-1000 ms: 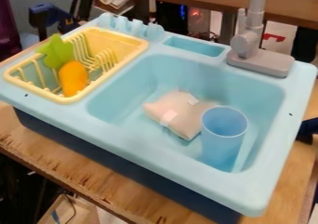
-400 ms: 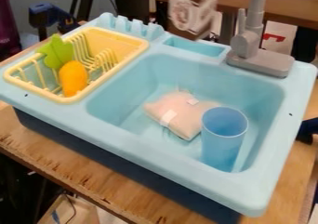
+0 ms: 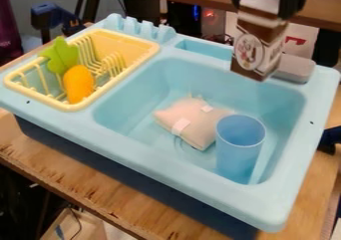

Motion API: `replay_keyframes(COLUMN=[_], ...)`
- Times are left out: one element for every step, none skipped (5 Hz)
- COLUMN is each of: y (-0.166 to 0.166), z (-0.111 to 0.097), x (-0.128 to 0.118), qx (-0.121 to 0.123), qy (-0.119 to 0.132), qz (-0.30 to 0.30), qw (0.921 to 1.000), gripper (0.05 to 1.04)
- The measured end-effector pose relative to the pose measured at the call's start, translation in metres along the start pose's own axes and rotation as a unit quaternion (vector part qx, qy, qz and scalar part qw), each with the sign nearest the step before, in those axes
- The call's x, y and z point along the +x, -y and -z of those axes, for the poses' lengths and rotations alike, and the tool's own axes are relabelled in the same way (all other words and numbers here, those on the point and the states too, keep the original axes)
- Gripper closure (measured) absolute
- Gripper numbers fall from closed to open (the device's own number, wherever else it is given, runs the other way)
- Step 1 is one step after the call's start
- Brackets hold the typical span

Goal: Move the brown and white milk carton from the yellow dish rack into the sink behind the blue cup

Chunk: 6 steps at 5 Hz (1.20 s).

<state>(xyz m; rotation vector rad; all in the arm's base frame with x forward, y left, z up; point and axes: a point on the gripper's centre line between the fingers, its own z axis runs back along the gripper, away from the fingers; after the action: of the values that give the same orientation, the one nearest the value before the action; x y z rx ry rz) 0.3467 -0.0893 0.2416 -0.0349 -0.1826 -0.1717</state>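
In the camera view, a black claw (image 3: 269, 6) grips a brown-and-white carton (image 3: 255, 50) by its top, its 2 fingers parted by the carton's width, above the back right of a blue sink (image 3: 153, 157), before the gray faucet (image 3: 295, 68). A blue cup (image 3: 236, 154) stands in the basin beside a pink bundle (image 3: 195, 127); a yellow rack (image 3: 150, 47) at left holds 1 orange piece (image 3: 79, 83) and 1 green piece (image 3: 61, 56).

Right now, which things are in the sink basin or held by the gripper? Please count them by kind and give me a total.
Carton, held in the gripper: 1
Blue cup in the basin: 1
Pale pink pouch in the basin: 1
Total: 3
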Motion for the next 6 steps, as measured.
replay_keyframes(y=[0.007, 0.012, 0.014, 0.018, 0.021, 0.022], z=[0.012, 0.027, 0.041, 0.051, 0.068, 0.077], x=[0.000, 0.001, 0.001, 0.004, 0.008, 0.006], qx=[-0.001, -0.003, -0.008, -0.020, -0.028, -0.033], qy=[-0.004, -0.021, -0.025, -0.019, -0.028, -0.032], qz=[-0.011, -0.017, -0.019, -0.020, -0.016, -0.014], qw=[0.9999, 0.9996, 0.9995, 0.9994, 0.9991, 0.9988], gripper=[0.230, 0.230, 0.230, 0.230, 0.230, 0.230])
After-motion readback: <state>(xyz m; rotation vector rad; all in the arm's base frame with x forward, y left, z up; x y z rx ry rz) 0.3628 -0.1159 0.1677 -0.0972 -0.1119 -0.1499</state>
